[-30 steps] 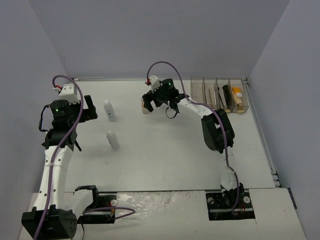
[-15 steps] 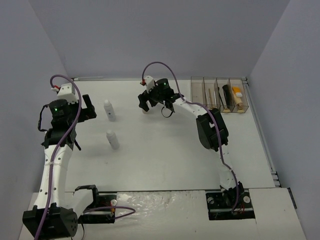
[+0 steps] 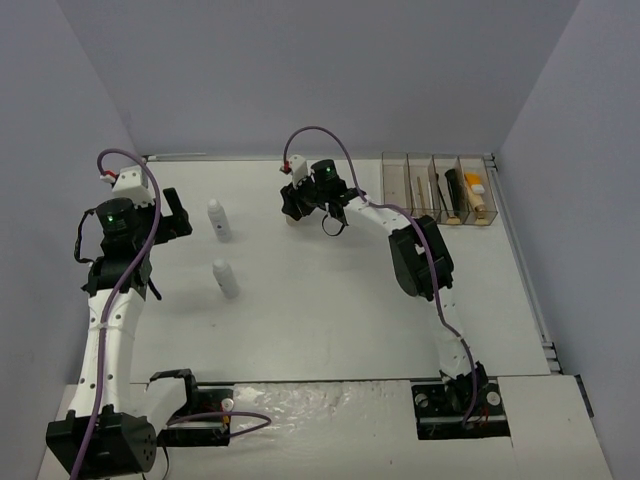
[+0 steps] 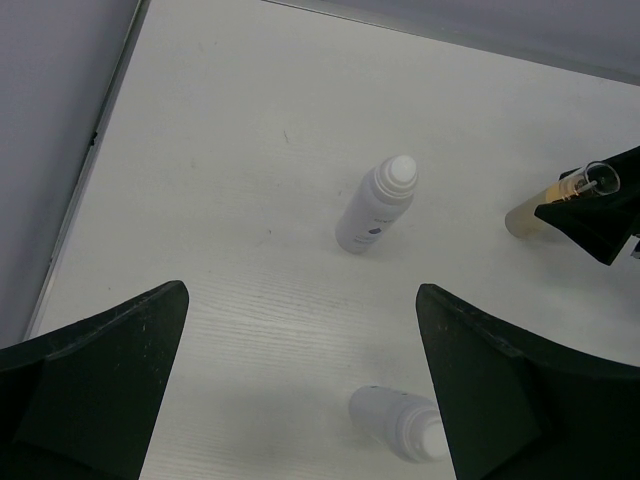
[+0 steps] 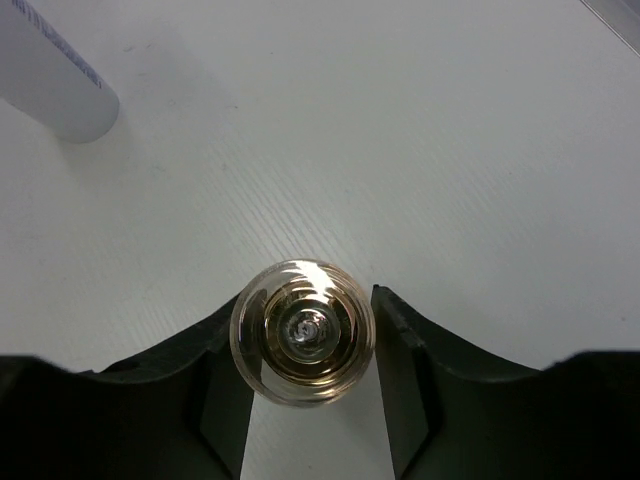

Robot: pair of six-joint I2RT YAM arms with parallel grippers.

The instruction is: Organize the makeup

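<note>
A small glass bottle (image 5: 303,330) of tan liquid stands upright on the table, seen from straight above in the right wrist view. My right gripper (image 5: 306,302) has its two black fingers pressed against the bottle's sides. From overhead, this gripper (image 3: 293,210) reaches to the back middle of the table, over the glass bottle (image 3: 291,219). Two white bottles (image 3: 218,221) (image 3: 226,279) stand at the left. My left gripper (image 3: 177,216) hovers wide open beside them, holding nothing. In the left wrist view, one white bottle (image 4: 375,205) is ahead and the other (image 4: 400,425) lies near the right finger.
A clear four-compartment box (image 3: 437,190) stands at the back right, holding thin pencils, a black brush and orange and beige tubes. Grey walls close in the table at the back and on both sides. A white bottle (image 5: 55,85) shows at the right wrist view's top left.
My right gripper moved a little left and down over the glass bottle, and its fingers closed in on it. The left arm barely shifted.
</note>
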